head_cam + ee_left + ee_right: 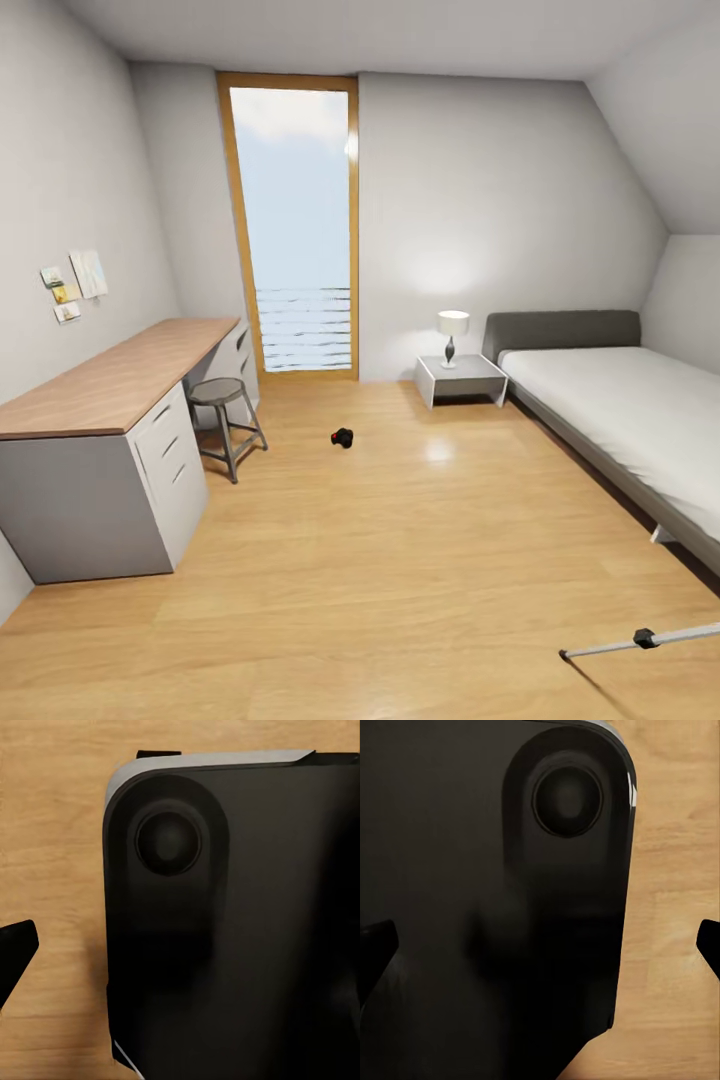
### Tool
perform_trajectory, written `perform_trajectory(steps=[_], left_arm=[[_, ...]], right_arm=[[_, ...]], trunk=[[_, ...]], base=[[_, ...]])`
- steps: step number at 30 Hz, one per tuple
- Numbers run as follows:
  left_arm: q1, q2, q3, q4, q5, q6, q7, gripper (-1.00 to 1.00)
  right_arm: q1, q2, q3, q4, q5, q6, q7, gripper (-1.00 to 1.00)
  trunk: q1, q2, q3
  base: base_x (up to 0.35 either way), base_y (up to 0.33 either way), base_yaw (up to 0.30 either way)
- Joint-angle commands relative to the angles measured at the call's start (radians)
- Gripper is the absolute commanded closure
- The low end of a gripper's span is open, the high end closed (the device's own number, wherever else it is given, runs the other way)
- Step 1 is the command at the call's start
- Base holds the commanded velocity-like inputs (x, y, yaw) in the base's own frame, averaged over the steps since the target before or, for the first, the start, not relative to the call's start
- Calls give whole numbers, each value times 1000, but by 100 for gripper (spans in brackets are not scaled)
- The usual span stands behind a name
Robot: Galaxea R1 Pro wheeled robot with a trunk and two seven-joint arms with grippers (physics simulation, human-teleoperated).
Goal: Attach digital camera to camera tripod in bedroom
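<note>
The head view takes in the bedroom: matte white walls, a ceiling sloping down over the bed, and a light wood floor with a soft gloss. The digital camera lies on that floor near the middle of the room, a small chunky black lump with a touch of red, well apart from every piece of furniture. At the lower right edge of the same view, one slim silver leg of the camera tripod with a black joint and black foot slants just over the floor (the rest of it is cut off by the frame).

Along the left wall stands a bench with a warm wood top and pale grey drawer fronts, and a round grey metal stool sits just beside it. A tall wood-framed window stands in the far wall left of its middle. To the right are a low white nightstand carrying a small lamp with a white shade, and a grey bed with a smooth white mattress.

The wrist views show what the head view does not: a glossy black, round-cornered part of the robot's body above the wood floor, with a circular recess in it. A dark fingertip of the left end effector pokes in at one edge; two dark fingertips of the right end effector sit at opposite edges, spread wide with nothing between them. Whether the left one is open I cannot tell.
</note>
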Motion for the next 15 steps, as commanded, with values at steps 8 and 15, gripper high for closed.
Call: perform_trajectory(steps=[8, 15], left_arm=[[0, 0, 1, -1, 1, -1, 0, -100], [0, 0, 1, -1, 1, -1, 0, -100]], right_arm=[[0, 0, 0, 0, 0, -3, 0, -100], [0, 0, 0, 0, 0, -3, 0, -100]], trunk=[[0, 0, -1], [0, 0, -1]], base=[[200, 0, 0], [206, 0, 0]])
